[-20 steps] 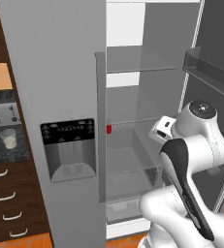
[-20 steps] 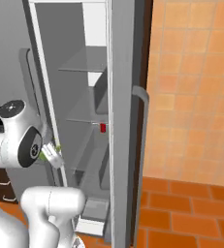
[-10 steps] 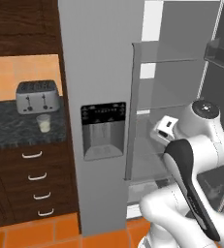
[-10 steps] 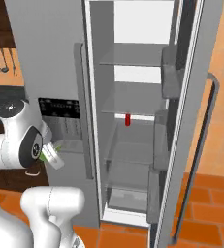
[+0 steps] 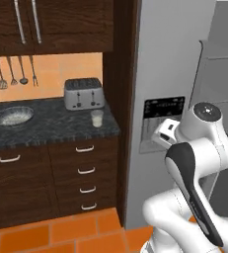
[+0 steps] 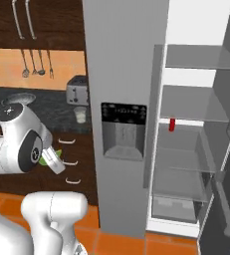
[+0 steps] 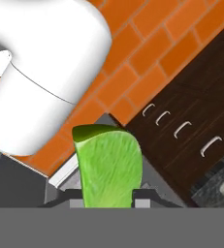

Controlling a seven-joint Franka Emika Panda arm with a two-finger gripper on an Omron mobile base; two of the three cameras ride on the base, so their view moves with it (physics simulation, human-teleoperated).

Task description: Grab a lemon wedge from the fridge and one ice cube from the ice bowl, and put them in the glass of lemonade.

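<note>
A bright green lemon wedge [image 7: 108, 164] sits clamped between my fingertips, with the gripper [image 7: 108, 194] shut on it. From the right base view, the wedge [image 6: 57, 152] peeks out beside my hand, held low in front of the drawers. The glass of lemonade [image 5: 96, 118] stands on the dark counter in front of the toaster [image 5: 83, 94]. At the counter's left lies the ice bowl [image 5: 14, 116]. The fridge [image 6: 126, 74] stands to my right with its right side open.
A small red item [image 6: 172, 124] sits on a fridge shelf. The open fridge door [image 6: 226, 199] juts out at far right. Dark drawers [image 5: 86, 170] lie below the counter, utensils [image 5: 14, 71] hang on the wall, and the floor is orange tile.
The whole picture has slid right as the base moved, bringing the counter, toaster, glass and bowl into view. The arm keeps its pose with the wedge held.
</note>
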